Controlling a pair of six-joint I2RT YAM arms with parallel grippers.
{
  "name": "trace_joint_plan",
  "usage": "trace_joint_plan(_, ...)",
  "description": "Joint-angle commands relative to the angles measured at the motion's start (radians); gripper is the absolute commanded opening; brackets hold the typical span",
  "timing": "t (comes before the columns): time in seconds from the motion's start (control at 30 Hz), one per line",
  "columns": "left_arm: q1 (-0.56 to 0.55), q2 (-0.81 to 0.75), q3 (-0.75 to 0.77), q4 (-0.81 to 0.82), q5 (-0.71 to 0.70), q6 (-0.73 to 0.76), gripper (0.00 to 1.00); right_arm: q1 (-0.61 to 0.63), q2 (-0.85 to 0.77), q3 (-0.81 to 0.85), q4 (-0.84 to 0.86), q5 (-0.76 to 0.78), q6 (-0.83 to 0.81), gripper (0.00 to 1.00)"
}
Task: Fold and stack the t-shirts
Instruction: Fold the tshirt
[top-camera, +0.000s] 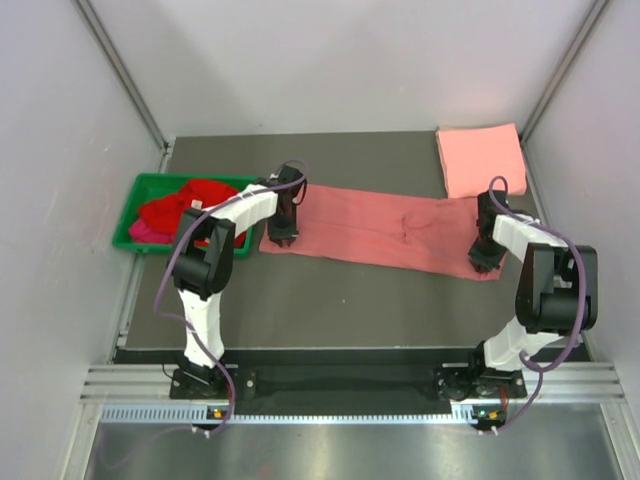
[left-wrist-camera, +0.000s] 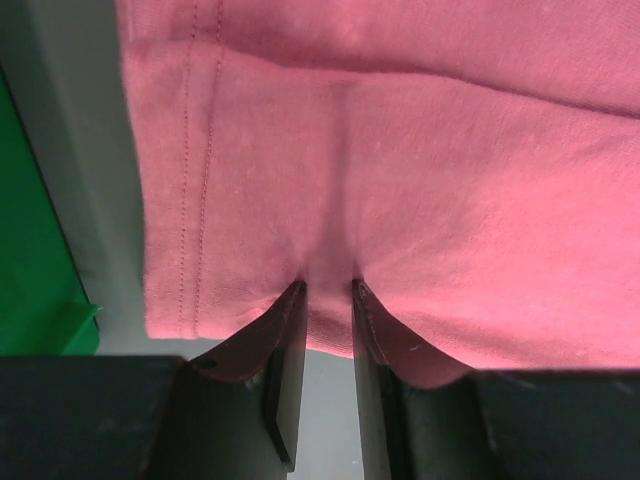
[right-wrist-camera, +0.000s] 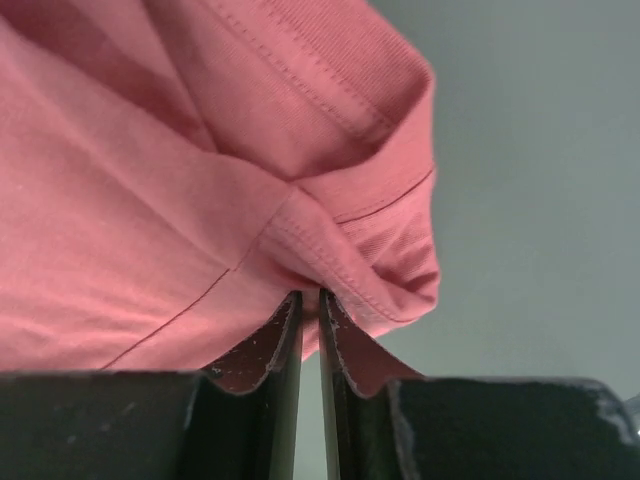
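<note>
Top external: left gripper (top-camera: 283, 241) rests part open on rose t-shirt (top-camera: 380, 226), right gripper pinches it; tips buried in cloth

You have bare dark tabletop (top-camera: 340, 300) on the near side of the long dusty rose-red cotton t-shirt (top-camera: 380, 228) stretched across the middle. At its left end the green plastic bin (top-camera: 158, 180) blocks the edge; the folded salmon pink t-shirt (top-camera: 480, 158) fills the far right corner beside the grey wall (top-camera: 590, 150).

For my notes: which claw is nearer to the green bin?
Left. The left claw rests on the shirt edge just beside the bin; the right claw holds the shirt's far end.
</note>
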Motion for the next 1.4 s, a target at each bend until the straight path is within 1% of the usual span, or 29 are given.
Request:
trace_joint_plan(0.0,0.004,0.047,-0.093,0.003,-0.047,-0.025,0.30,-0.032,0.019,-0.020,0.043,0.102,-0.049,0.12)
trace_joint_plan(0.07,0.001,0.044,-0.126,0.009,-0.026,-0.038,0.29,-0.040,0.031,-0.025,0.040,0.118,-0.056,0.12)
trace_joint_plan(0.17,-0.010,-0.007,-0.193,0.032,-0.037,-0.057,0.29,-0.048,0.020,-0.040,0.038,0.147,-0.063,0.11)
trace_joint_plan(0.3,-0.013,-0.081,-0.285,0.067,-0.041,-0.078,0.29,-0.057,-0.004,-0.051,0.038,0.153,-0.073,0.11)
trace_joint_plan(0.37,-0.014,-0.090,-0.325,0.073,-0.038,-0.088,0.30,-0.057,-0.003,-0.053,0.038,0.148,-0.076,0.11)
trace_joint_plan(0.53,-0.025,-0.166,-0.347,0.044,-0.070,-0.112,0.30,-0.058,-0.026,-0.059,0.030,0.165,-0.083,0.11)
trace_joint_plan(0.63,-0.030,-0.219,-0.298,-0.009,-0.090,-0.112,0.31,-0.058,-0.050,-0.034,0.006,0.167,-0.081,0.11)
trace_joint_plan(0.73,-0.043,-0.242,-0.192,-0.069,-0.109,-0.091,0.33,-0.058,-0.079,0.015,-0.042,0.162,-0.073,0.12)
trace_joint_plan(0.77,-0.049,-0.245,-0.119,-0.077,-0.104,-0.080,0.33,-0.058,-0.089,0.028,-0.063,0.154,-0.078,0.14)
trace_joint_plan(0.8,-0.054,-0.245,-0.079,-0.083,-0.072,-0.068,0.34,-0.060,-0.110,0.056,-0.069,0.138,-0.087,0.15)
trace_joint_plan(0.87,-0.062,-0.239,0.030,-0.060,0.029,-0.032,0.38,-0.058,-0.131,0.088,-0.074,0.070,-0.121,0.20)
trace_joint_plan(0.93,-0.062,-0.236,0.078,-0.005,0.217,-0.020,0.39,-0.058,-0.155,0.145,-0.071,0.003,-0.145,0.22)
trace_joint_plan(0.97,-0.062,-0.230,0.099,0.089,0.285,-0.022,0.40,-0.058,-0.158,0.162,-0.048,-0.023,-0.173,0.23)
trace_joint_plan(1.0,-0.062,-0.223,0.106,0.137,0.346,-0.038,0.40,-0.058,-0.161,0.191,-0.025,-0.060,-0.190,0.23)
trace_joint_plan(1.03,-0.060,-0.214,0.110,0.180,0.459,-0.055,0.40,-0.060,-0.153,0.205,-0.007,-0.133,-0.204,0.24)
trace_joint_plan(1.07,-0.062,-0.193,0.123,0.261,0.498,-0.072,0.40,-0.062,-0.123,0.225,0.004,-0.163,-0.213,0.23)
trace_joint_plan(1.1,-0.062,-0.176,0.130,0.285,0.535,-0.092,0.39,-0.062,-0.104,0.266,0.003,-0.186,-0.213,0.23)
trace_joint_plan(1.13,-0.062,-0.159,0.159,0.294,0.563,-0.097,0.38,-0.062,-0.087,0.280,0.013,-0.242,-0.210,0.22)
trace_joint_plan(1.17,-0.062,-0.119,0.179,0.293,0.566,-0.094,0.38,-0.062,-0.070,0.291,0.015,-0.273,-0.192,0.21)
trace_joint_plan(1.2,-0.060,-0.096,0.201,0.253,0.565,-0.071,0.38,-0.062,-0.032,0.312,0.015,-0.296,-0.184,0.20)
trace_joint_plan(1.23,-0.062,-0.073,0.254,0.218,0.533,-0.057,0.37,-0.059,-0.014,0.320,0.014,-0.354,-0.176,0.19)
trace_joint_plan(1.27,-0.062,-0.030,0.279,0.181,0.513,-0.042,0.37,-0.058,0.014,0.322,0.014,-0.367,-0.149,0.18)
trace_joint_plan(1.3,-0.062,-0.018,0.297,0.106,0.491,-0.008,0.36,-0.058,0.022,0.317,0.017,-0.373,-0.135,0.17)
trace_joint_plan(1.33,-0.062,-0.007,0.313,0.078,0.465,0.004,0.36,-0.058,0.028,0.308,0.023,-0.373,-0.120,0.17)
trace_joint_plan(1.37,-0.062,-0.006,0.308,0.049,0.406,0.014,0.36,-0.058,0.029,0.296,0.024,-0.366,-0.077,0.18)
